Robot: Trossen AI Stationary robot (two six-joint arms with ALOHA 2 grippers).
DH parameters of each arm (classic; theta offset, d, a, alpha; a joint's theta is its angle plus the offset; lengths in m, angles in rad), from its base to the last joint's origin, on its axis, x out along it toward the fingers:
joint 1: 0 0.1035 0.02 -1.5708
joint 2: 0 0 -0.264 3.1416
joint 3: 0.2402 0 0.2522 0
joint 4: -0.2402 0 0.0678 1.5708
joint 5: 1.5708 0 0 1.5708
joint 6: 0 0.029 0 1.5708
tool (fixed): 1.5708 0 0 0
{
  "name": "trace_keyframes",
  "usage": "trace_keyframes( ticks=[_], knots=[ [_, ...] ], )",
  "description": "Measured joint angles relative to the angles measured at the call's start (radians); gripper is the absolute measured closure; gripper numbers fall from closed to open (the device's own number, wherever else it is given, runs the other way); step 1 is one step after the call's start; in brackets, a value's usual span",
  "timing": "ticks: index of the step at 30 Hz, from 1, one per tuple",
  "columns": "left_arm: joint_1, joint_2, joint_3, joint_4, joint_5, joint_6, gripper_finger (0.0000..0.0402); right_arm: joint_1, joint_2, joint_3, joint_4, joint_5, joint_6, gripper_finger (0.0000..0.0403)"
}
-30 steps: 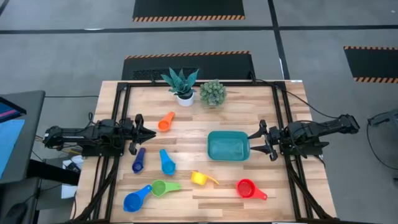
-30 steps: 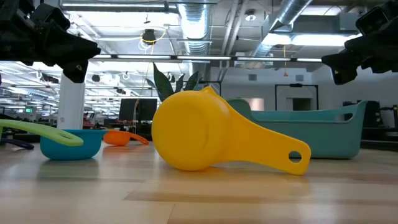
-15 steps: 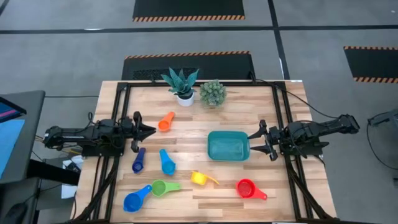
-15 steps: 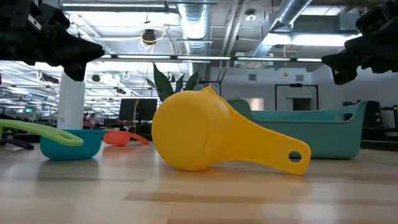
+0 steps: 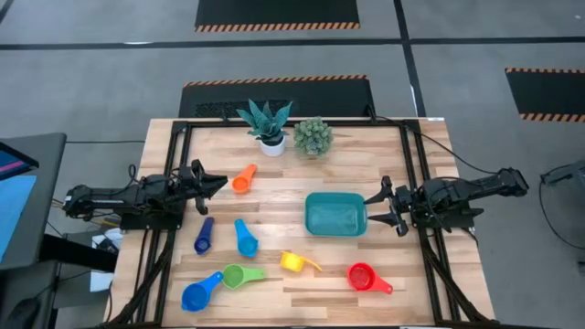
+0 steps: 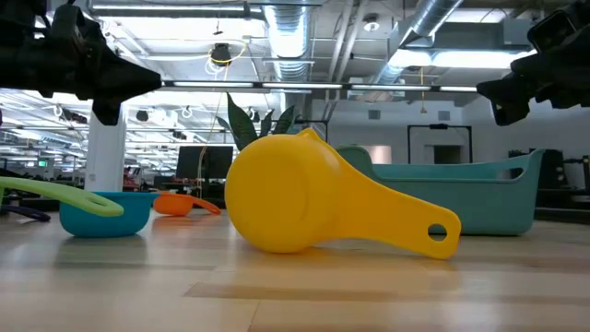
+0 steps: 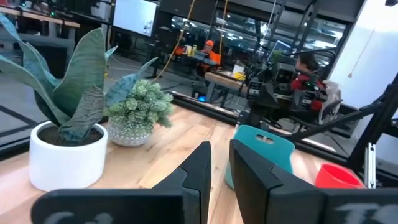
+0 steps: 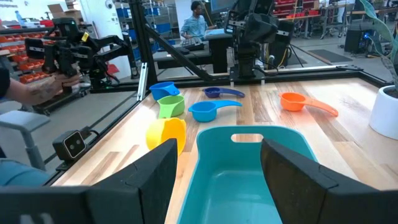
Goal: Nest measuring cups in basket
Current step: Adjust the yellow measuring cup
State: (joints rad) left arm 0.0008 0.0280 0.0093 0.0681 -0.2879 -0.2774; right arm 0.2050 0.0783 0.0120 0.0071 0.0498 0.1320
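Right fingers (image 5: 384,206) spread beside the basket's wall, left fingers (image 5: 208,183) nearly together.

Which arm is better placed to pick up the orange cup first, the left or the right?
The left, probably. The left gripper sits just beside the orange cup, while the right gripper waits on the far side of the basket.
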Motion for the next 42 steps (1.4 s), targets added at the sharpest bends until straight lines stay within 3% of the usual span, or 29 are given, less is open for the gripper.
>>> trace_keyframes(
  ticks=[5,15,19,24,31,38,42],
  knots=[
    [0.0,0.0,0.0,-0.006,0.033,-0.02,0.0352,0.0,0.0,0.0,0.0,0.0,0.0,0.0148],
    [0.0,0.0,0.0,-0.036,0.227,0.021,0.0352,-0.007,0.0,-0.002,0.027,0.003,-0.048,0.0148],
    [0.0,0.0,0.0,-0.036,0.228,0.002,0.0352,-0.011,-0.001,-0.002,0.111,0.009,-0.133,0.0148],
    [0.0,0.0,0.0,-0.036,0.221,0.021,0.0352,-0.01,0.0,-0.002,0.197,0.003,-0.087,0.0148],
    [0.0,0.0,0.0,-0.017,0.109,0.186,0.0352,-0.008,0.0,-0.002,0.208,-0.074,0.067,0.0148],
    [0.0,0.0,0.0,0.008,-0.016,0.327,0.0352,-0.01,0.0,-0.002,0.214,-0.054,0.044,0.0148],
    [0.0,0.0,0.0,0.069,-0.128,0.304,0.0352,-0.011,0.0,-0.002,0.249,0.005,-0.108,0.0148]
  ],
)
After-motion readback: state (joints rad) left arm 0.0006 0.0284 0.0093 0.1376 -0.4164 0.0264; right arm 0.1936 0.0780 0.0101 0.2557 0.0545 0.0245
